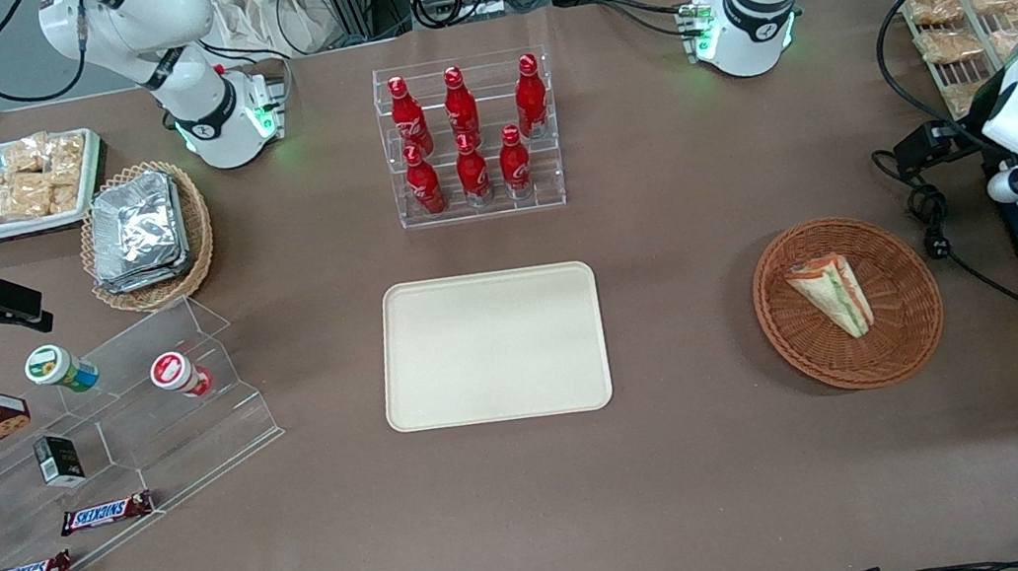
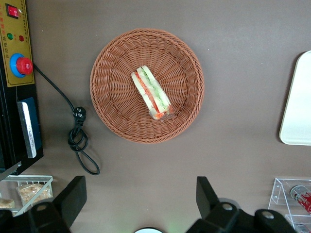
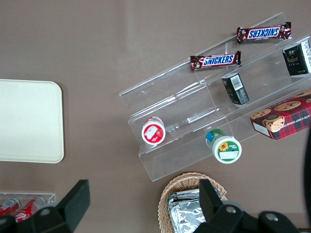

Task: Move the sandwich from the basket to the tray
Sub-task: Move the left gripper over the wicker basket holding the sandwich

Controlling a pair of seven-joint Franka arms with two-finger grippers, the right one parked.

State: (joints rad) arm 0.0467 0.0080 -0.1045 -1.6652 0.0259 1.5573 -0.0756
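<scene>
In the basket (image 2: 146, 92) the sandwich (image 2: 152, 92) lies loose and slanted, the open gripper (image 2: 141, 199) hanging empty well above it, so a descent not turned to its wedge could pinch wrap only and drop it short of the tray (image 1: 492, 347).

Sandwich (image 1: 832, 293): in the basket (image 1: 912, 318).
Basket: at 3 o'clock from the tray (image 1: 492, 347), well apart.
Bottle rack (image 1: 470, 137): at 12 o'clock from the tray.
Gripper (image 2: 137, 196): open-fingered, above the table near the basket.
</scene>
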